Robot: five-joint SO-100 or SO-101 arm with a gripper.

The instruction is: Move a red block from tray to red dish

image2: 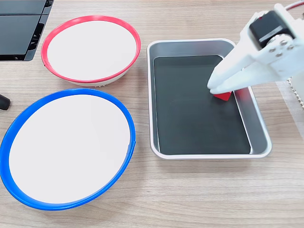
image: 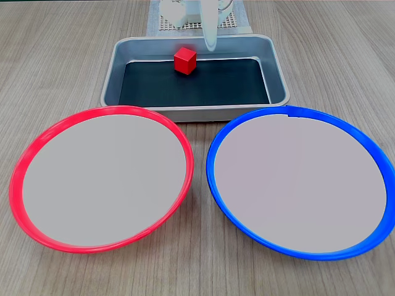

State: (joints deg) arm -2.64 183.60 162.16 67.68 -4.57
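Observation:
The small red block (image: 184, 60) rests on the dark base of the grey tray (image: 279, 68), near its far wall. My white gripper (image: 212, 46) reaches down over the tray just right of the block, and its fingers look shut with nothing held. In the other fixed view the gripper (image2: 211, 89) covers most of the block (image2: 223, 96), which peeks out beneath the fingers inside the tray (image2: 199, 154). The red dish (image: 24, 166) lies empty in front of the tray on the left. It appears at the top left in the other fixed view (image2: 90, 19).
A blue-rimmed dish (image: 216, 179) of the same size sits beside the red one, also empty (image2: 14, 137). A white mesh mat (image: 165, 24) lies behind the tray at the arm's base. A black device (image2: 21, 28) occupies one table corner.

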